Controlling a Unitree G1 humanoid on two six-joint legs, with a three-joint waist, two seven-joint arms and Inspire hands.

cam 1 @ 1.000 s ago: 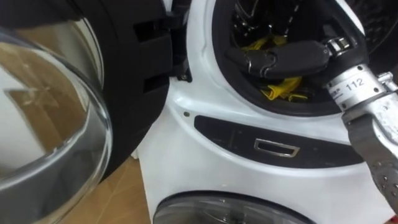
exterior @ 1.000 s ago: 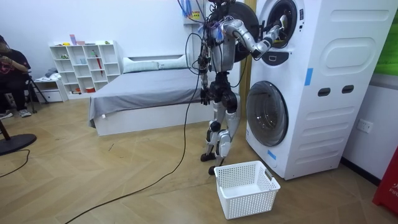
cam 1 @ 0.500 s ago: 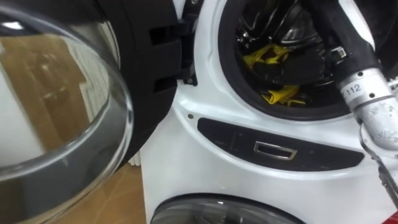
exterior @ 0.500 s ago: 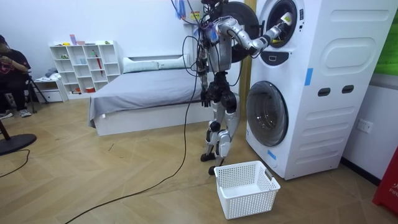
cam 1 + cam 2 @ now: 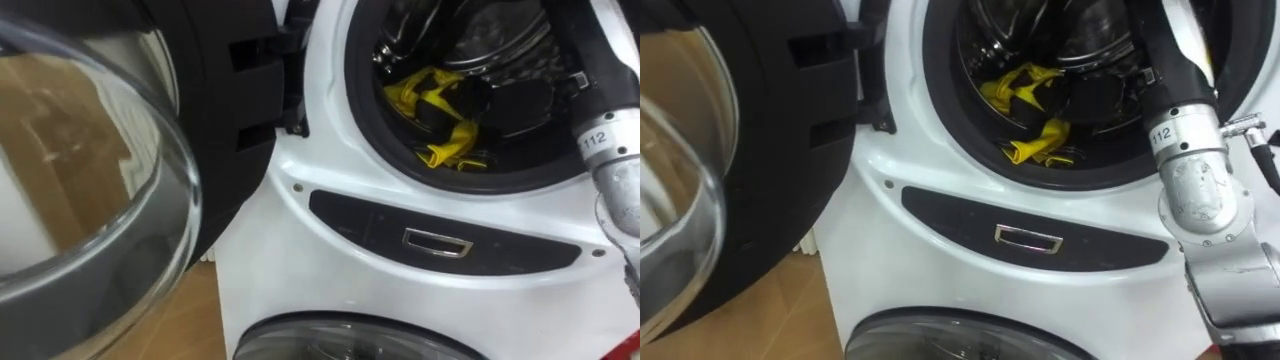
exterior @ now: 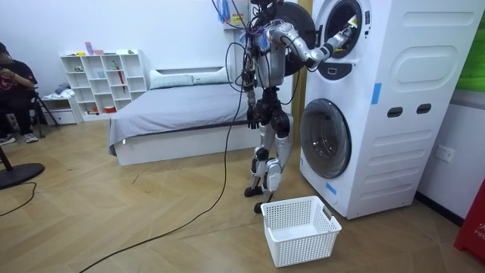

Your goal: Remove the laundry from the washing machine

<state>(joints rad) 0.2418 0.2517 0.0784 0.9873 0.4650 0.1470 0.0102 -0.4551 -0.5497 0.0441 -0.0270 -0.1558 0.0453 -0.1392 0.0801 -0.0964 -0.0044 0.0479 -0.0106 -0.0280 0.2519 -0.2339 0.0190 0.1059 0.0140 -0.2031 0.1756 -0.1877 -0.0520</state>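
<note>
The right hand (image 5: 505, 105) lay inside the upper drum (image 5: 500, 35), touching the yellow cloth (image 5: 410, 90). The cloth spread left of the hand and trailed toward the near rim. Its grip could not be told: the fingers were hidden.

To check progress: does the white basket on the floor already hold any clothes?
No, in the room view the white basket shows just its bare mesh walls and bottom, with nothing lying inside.

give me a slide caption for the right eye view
Right hand reaching into the open washing machine, at a yellow cloth inside.
</note>
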